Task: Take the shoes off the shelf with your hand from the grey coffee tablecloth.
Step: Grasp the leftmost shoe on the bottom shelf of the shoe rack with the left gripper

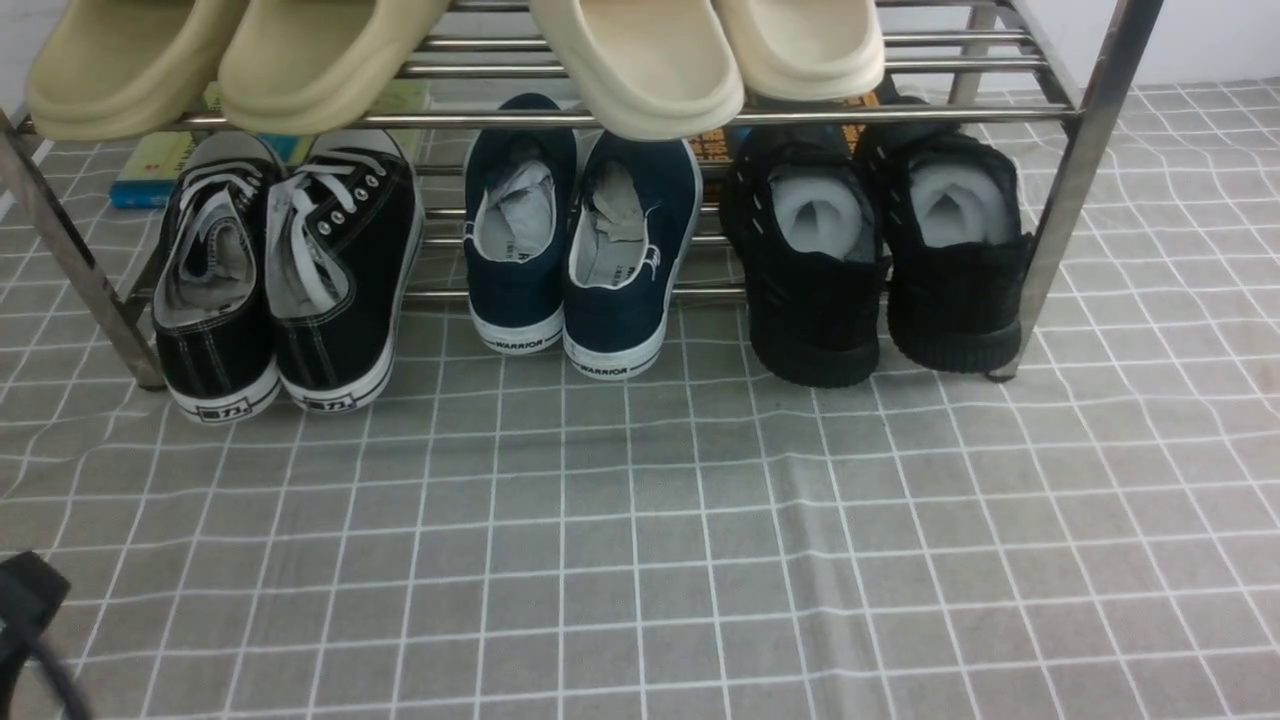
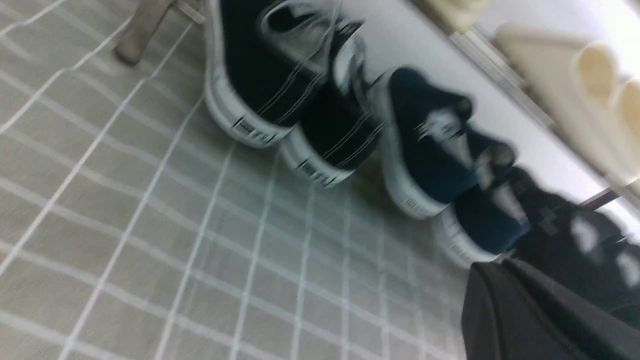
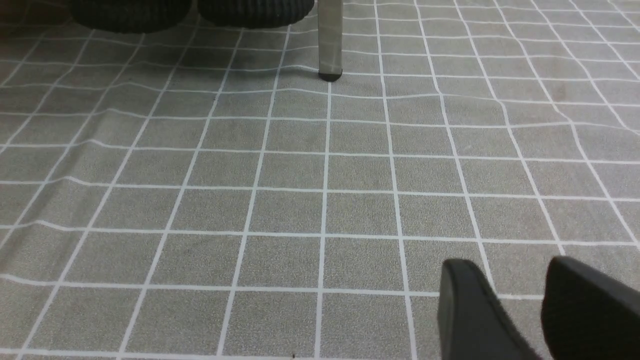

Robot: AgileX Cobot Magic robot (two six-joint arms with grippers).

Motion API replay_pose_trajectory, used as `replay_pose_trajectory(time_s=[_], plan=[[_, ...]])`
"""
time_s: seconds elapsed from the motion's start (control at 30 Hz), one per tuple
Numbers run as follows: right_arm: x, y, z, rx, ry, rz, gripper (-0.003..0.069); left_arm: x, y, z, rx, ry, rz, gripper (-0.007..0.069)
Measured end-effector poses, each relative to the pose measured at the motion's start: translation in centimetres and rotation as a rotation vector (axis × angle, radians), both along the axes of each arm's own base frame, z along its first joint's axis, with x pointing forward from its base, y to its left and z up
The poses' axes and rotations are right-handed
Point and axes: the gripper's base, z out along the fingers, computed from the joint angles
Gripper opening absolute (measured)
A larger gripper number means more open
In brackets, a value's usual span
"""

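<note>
The shoes (image 1: 290,280), black canvas sneakers with white laces and soles, stand heels toward me at the left end of the lower tier of the steel shelf (image 1: 1085,170). Their heels reach the grey grid tablecloth (image 1: 640,560). My left gripper (image 1: 25,610) is a black blur with a cable at the bottom left corner, well short of the sneakers. In the blurred left wrist view the sneakers (image 2: 270,85) lie ahead of the gripper (image 2: 500,267), whose fingers look pressed together and empty. My right gripper (image 3: 505,270) hangs low over the cloth (image 3: 250,200), fingers apart and empty.
A navy slip-on pair (image 1: 580,250) stands mid-shelf and an all-black knit pair (image 1: 880,260) at the right. Beige slippers (image 1: 640,70) overhang from the top tier. Books (image 1: 160,165) lie behind the shelf. A shelf leg (image 3: 330,40) stands ahead of the right gripper.
</note>
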Motion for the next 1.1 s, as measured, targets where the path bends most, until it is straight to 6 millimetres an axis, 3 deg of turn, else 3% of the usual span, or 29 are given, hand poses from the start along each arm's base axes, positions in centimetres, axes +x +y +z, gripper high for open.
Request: replay_pose_trajectory(time_s=[0.07,0.1,0.13,0.23,0.27,0.3,0.43,0.5,0.53,0.63,0.8,1.1], plan=[[0.0,0.0,0.0,0.000,0.000,0.000,0.0239,2.4,0.5,0.6,0.079,0.227,0.018,0.0002],[0.0,0.0,0.0,0.000,0.000,0.000,0.0239,2.5,0.5,0.7,0.083,0.246,0.021,0.0004],[0.0,0.0,0.0,0.000,0.000,0.000,0.0239,4.5,1.1,1.6,0.148,0.326,0.054,0.0016],[0.0,0.0,0.0,0.000,0.000,0.000,0.0239,8.1,2.1,3.2,0.226,0.367,0.129,0.0073],[0.0,0.0,0.0,0.000,0.000,0.000,0.0239,8.1,2.1,3.2,0.226,0.367,0.129,0.0078],[0.0,0.0,0.0,0.000,0.000,0.000,0.0239,10.4,2.6,3.9,0.241,0.376,0.176,0.0125],[0.0,0.0,0.0,0.000,0.000,0.000,0.0239,16.2,3.5,4.7,0.238,0.413,0.284,0.0311],[0.0,0.0,0.0,0.000,0.000,0.000,0.0239,17.3,3.6,4.9,0.233,0.415,0.306,0.0355],[0.0,0.0,0.0,0.000,0.000,0.000,0.0239,19.2,3.7,5.0,0.221,0.414,0.318,0.0426],[0.0,0.0,0.0,0.000,0.000,0.000,0.0239,22.1,3.6,4.6,0.199,0.425,0.316,0.0498],[0.0,0.0,0.0,0.000,0.000,0.000,0.0239,25.0,3.2,2.6,0.140,0.489,0.290,0.0532],[0.0,0.0,0.0,0.000,0.000,0.000,0.0239,26.8,2.7,-0.5,0.104,0.570,0.254,0.0536]])
